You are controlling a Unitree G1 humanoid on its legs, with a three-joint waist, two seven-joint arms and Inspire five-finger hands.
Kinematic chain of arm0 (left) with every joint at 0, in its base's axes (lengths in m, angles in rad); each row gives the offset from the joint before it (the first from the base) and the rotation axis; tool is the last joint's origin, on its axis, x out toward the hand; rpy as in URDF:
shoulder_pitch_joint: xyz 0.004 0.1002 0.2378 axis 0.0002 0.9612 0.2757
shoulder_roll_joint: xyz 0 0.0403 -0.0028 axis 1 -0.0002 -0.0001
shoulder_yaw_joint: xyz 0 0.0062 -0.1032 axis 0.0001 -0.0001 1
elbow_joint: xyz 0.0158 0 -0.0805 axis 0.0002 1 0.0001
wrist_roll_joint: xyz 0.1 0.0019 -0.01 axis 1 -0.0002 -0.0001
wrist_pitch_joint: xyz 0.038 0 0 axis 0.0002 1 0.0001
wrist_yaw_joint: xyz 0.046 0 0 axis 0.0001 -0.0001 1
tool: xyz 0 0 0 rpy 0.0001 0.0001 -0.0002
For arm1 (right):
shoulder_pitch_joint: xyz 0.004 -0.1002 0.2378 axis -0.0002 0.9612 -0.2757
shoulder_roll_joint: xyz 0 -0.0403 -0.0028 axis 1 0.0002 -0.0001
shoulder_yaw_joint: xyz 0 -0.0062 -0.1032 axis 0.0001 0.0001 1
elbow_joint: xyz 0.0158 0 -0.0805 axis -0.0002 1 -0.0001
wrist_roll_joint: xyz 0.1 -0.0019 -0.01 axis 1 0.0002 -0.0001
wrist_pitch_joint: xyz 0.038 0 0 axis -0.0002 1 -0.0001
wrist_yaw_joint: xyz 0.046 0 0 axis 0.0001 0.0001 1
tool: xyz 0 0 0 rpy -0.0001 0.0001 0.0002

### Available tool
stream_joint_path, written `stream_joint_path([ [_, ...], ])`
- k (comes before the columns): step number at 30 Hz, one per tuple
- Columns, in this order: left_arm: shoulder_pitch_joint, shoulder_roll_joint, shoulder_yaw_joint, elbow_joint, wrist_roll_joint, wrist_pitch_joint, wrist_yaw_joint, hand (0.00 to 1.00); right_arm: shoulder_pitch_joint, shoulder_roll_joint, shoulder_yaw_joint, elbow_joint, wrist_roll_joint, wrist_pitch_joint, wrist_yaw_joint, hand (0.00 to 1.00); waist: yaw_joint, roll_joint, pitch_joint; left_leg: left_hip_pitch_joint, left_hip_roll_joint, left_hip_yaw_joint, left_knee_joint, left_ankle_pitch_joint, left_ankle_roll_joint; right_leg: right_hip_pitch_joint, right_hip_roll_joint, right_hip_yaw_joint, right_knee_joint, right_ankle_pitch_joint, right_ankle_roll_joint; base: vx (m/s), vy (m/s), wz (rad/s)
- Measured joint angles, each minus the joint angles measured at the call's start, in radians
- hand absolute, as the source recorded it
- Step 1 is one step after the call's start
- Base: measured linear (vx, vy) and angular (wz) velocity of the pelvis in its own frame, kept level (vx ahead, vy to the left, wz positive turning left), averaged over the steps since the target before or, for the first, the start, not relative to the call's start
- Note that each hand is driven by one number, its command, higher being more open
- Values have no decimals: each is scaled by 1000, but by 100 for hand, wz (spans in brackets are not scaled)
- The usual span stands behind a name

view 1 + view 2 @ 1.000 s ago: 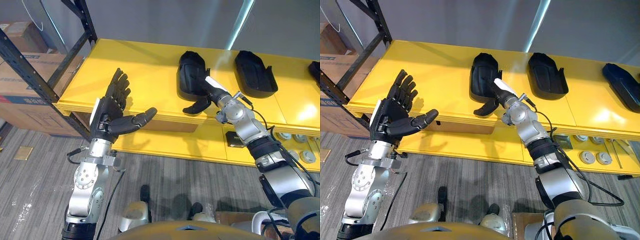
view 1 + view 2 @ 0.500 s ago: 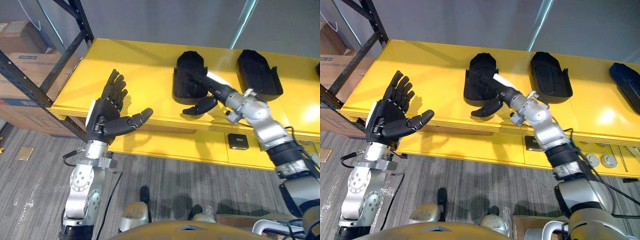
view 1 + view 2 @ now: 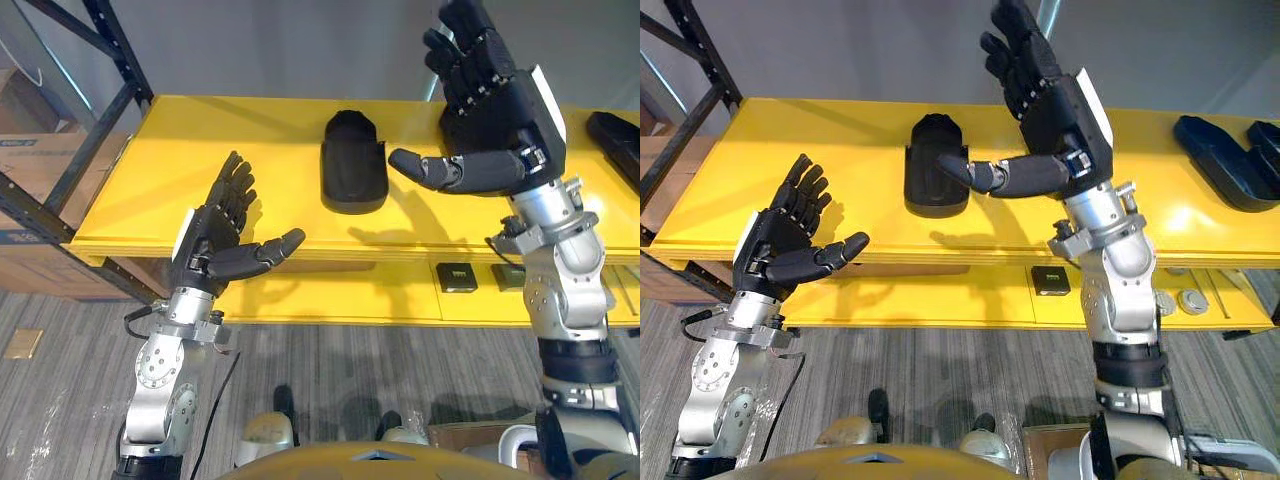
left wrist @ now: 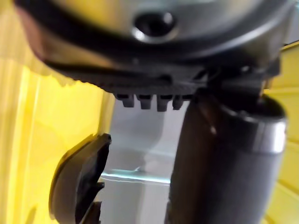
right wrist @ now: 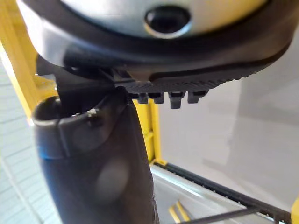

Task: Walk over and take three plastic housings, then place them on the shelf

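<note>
Plastic housing [image 3: 353,175], black and long, lies flat on the yellow shelf [image 3: 200,150] at 12 o'clock from the middle of the head view, and nothing is touching it. Right hand [image 3: 500,115] is up high at 2 o'clock, well above the shelf top. Its fingers are straight and fanned and its thumb sticks out toward 9 o'clock: wide open, nothing in it. Left hand [image 3: 207,245] hovers at 8 o'clock, just off the shelf's front edge. The palm faces inward, the fingers stretched and a little spread, the thumb pointing to 3 o'clock, and it is empty as well. From that left hand the housing sits at 1 o'clock, clearly apart. Out at 3 o'clock, on the shelf's right end, a second housing [image 3: 1220,165] lies dark against the yellow. On the lower board, at 5 o'clock from the central housing, sits a small dark square block [image 3: 455,275]. Cardboard boxes [image 3: 28,165] stand at 9 o'clock, beside the shelf's left end.
</note>
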Motion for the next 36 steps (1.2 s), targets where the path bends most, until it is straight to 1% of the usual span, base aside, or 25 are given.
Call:
stream_joint_path([
  [1, 0, 0, -1, 0, 11, 0, 1, 100, 22, 11, -2, -3, 0, 0, -12, 100, -3, 0, -4, 0, 0, 1, 0, -1, 1, -1, 0, 4, 0, 0, 0, 48, 11, -15],
  [3, -1, 1, -10, -3, 106, -10, 37, 100, 118, 64, -18, -36, -27, 0, -64, 100, -20, 2, -10, 0, 0, 8, 0, -4, 2, -6, 0, 10, 0, 0, 0, 26, 12, -10],
  [4, -1, 1, -11, -3, 127, -11, 48, 100, 134, 77, -21, -39, -43, 0, -72, 100, -26, 3, -11, 0, 0, 11, 0, -5, 2, -11, 0, 16, 0, 0, 0, 0, 13, -19],
  [6, -2, 2, -13, -3, 194, -11, 86, 100, 183, 98, -21, -47, -66, 0, -99, 100, -33, 9, -15, -1, 1, 26, 0, -14, -3, -21, 0, 33, -1, 0, 0, 3, 14, -23],
  [8, -2, 3, -21, -2, 261, -12, 129, 100, 258, 129, -21, -92, -78, 1, -138, 100, -47, 18, -19, -3, 3, 42, 0, -18, -2, -34, 1, 54, 0, 1, 1, 19, 13, -21],
  [10, -6, 5, -31, 1, 318, -12, 161, 100, 291, 146, -20, -111, -78, 1, -164, 100, -62, 21, -21, -2, 2, 47, 0, -21, -2, -37, 1, 60, 0, 1, 1, 22, 9, -13],
  [12, -19, 5, -49, 4, 355, -12, 194, 100, 314, 164, -20, -115, -76, 2, -193, 100, -70, 21, -22, -5, 3, 55, 1, -24, -2, -51, 1, 70, 0, 1, 1, 16, 10, -13],
  [13, -45, 5, -65, 26, 387, -11, 225, 100, 339, 177, -19, -115, -76, 3, -209, 100, -80, 24, -23, -11, 2, 63, 2, -26, -2, -59, 1, 81, 1, 3, 2, 17, 11, -12],
  [15, -62, 6, -74, 44, 400, -11, 250, 100, 359, 193, -17, -115, -76, 6, -215, 100, -83, 26, -25, -17, 2, 68, 4, -26, -1, -69, 1, 87, 2, 4, 3, 18, 6, -10],
  [16, -76, 7, -83, 59, 413, -8, 271, 100, 377, 204, -16, -115, -76, 10, -221, 100, -86, 27, -25, -18, 2, 73, 4, -22, 5, -73, 1, 91, 1, 9, 8, 29, -2, -12],
  [17, -91, 7, -95, 81, 436, -3, 299, 100, 406, 211, -15, -115, -76, 21, -230, 100, -89, 28, -26, -18, 1, 78, 4, -22, 6, -76, 1, 100, 1, 9, 8, 44, 1, -16],
  [18, -103, 8, -107, 93, 452, 16, 332, 100, 428, 222, -15, -114, -76, 37, -240, 100, -95, 29, -27, -18, 1, 86, 4, -24, 5, -80, 2, 109, 2, 10, 8, 36, 2, -16],
  [19, -111, 7, -110, 104, 467, 23, 346, 100, 436, 229, -15, -114, -76, 44, -247, 100, -100, 30, -27, -18, 0, 90, 4, -26, 5, -83, 2, 113, 2, 12, 8, 36, 4, -17],
  [20, -130, 7, -112, 135, 478, 40, 373, 100, 448, 239, -11, -109, -75, 54, -255, 100, -110, 31, -27, -18, 0, 95, 5, -27, 5, -86, 3, 118, 2, 12, 8, 24, 0, -17],
  [21, -158, 7, -116, 181, 485, 69, 410, 100, 468, 243, -4, -110, -75, 56, -256, 100, -120, 32, -28, -17, 0, 102, 5, -30, 6, -90, 4, 126, 2, 12, 8, 18, -1, -17],
  [23, -175, 8, -116, 213, 508, 91, 439, 100, 477, 243, 3, -110, -75, 59, -255, 100, -128, 32, -28, -16, 0, 112, 5, -33, 6, -96, 6, 137, 2, 13, 8, 0, 0, -19],
  [24, -185, 8, -118, 240, 511, 109, 466, 100, 483, 243, 8, -110, -73, 59, -254, 100, -138, 32, -27, -16, 0, 121, 5, -34, 6, -102, 7, 146, 3, 13, 7, -6, -4, -21],
  [26, -214, 8, -122, 286, 511, 139, 501, 100, 497, 243, 8, -110, -63, 59, -253, 100, -145, 34, -26, -14, 2, 136, 5, -37, 5, -111, 11, 164, 3, 14, 6, -9, -13, -24],
  [31, -289, 9, -120, 377, 510, 165, 565, 100, 498, 243, 20, -110, -31, 72, -251, 100, -161, 39, -23, -15, 3, 153, 5, -41, 4, -124, 13, 183, 4, 14, 5, -12, -13, -11],
  [36, -373, 18, -116, 443, 497, 166, 601, 100, 490, 243, 25, -109, -22, 73, -252, 100, -167, 54, -4, -18, 3, 170, 5, -45, 3, -141, 13, 201, 10, 14, 5, -11, -7, -10],
])
